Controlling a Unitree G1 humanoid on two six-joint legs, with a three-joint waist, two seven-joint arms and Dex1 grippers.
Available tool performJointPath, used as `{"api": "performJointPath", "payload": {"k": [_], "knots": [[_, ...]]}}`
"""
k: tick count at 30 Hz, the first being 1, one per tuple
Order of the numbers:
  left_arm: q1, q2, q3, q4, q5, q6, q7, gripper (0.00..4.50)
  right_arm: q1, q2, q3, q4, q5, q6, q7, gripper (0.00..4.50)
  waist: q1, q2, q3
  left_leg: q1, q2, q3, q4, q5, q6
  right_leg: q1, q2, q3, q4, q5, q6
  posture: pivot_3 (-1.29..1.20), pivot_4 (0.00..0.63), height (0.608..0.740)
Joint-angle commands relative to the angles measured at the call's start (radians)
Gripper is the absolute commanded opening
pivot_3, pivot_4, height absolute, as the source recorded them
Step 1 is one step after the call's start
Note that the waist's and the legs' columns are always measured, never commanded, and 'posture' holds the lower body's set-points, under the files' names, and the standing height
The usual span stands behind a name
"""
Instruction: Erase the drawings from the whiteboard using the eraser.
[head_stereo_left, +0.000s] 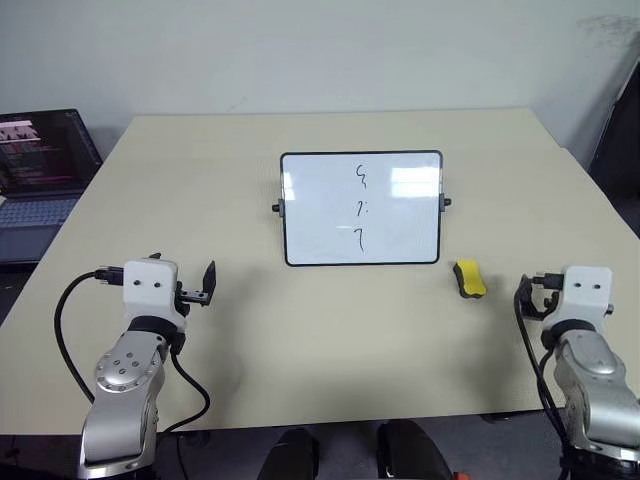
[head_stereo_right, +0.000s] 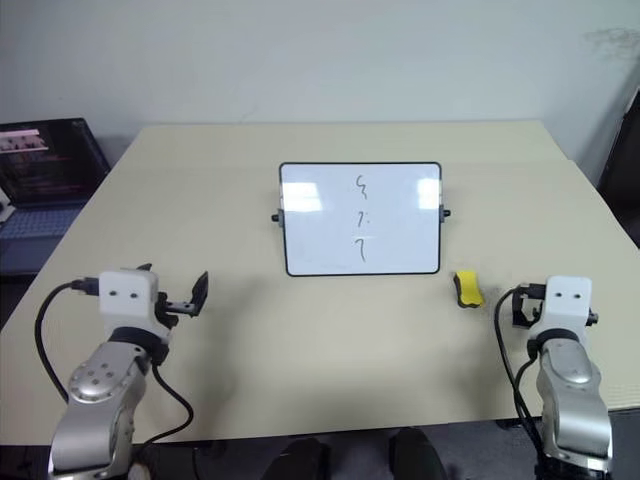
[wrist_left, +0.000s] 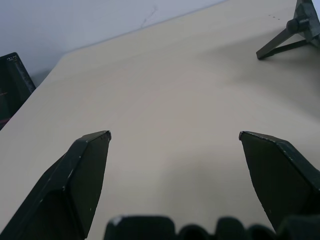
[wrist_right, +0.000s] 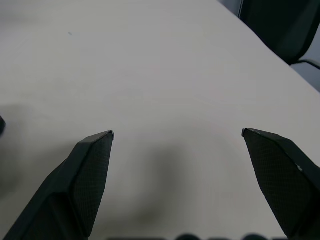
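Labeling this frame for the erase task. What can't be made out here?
- drawings on the whiteboard: too small in the head views to read.
- eraser: its underside faces the table, hidden.
- Whiteboard's stand: behind the board in the head views; cut by the edge in the left wrist view.
- laptop: cut off by the left edge.

Laptop (head_stereo_left: 40, 175) cut off at frame edge
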Motion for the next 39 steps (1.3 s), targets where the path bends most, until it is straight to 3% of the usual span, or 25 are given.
{"api": "performJointPath", "payload": {"k": [1,20,31,39], "knots": [[-0.013,0.011,0.012,-0.016,0.000,-0.015,-0.005,4.50,-0.003,0.006,-0.030,-0.080,0.000,0.010,-0.017,4.47,0.000,0.000,0.000,0.000,0.000,0.000,0.000,0.000,0.000,0.000,0.000,0.000,0.000,0.000,0.000,0.00,0.150,0.740],[-0.121,0.024,0.005,0.080,-0.007,-0.052,-0.016,4.50,-0.059,0.011,-0.034,-0.045,-0.008,-0.010,-0.029,4.47,0.001,0.000,0.000,0.000,0.000,-0.001,0.000,0.000,0.000,0.000,0.000,-0.001,0.000,0.000,0.000,0.00,0.150,0.740],[-0.290,0.093,0.007,0.107,-0.182,0.043,-0.190,4.50,-0.060,0.005,-0.059,-0.064,-0.002,-0.001,-0.027,4.47,-0.001,0.000,0.000,0.000,0.000,-0.001,0.000,0.000,0.000,0.000,0.001,-0.001,0.000,0.000,0.000,0.00,0.150,0.740],[-0.407,0.231,-0.034,0.116,-0.356,0.191,-0.434,4.50,-0.058,0.016,-0.055,-0.080,-0.003,0.009,-0.032,4.47,-0.003,0.000,0.000,0.000,-0.001,0.000,0.000,0.000,0.000,0.000,0.001,-0.001,0.001,0.000,0.000,0.00,0.150,0.740]]}}
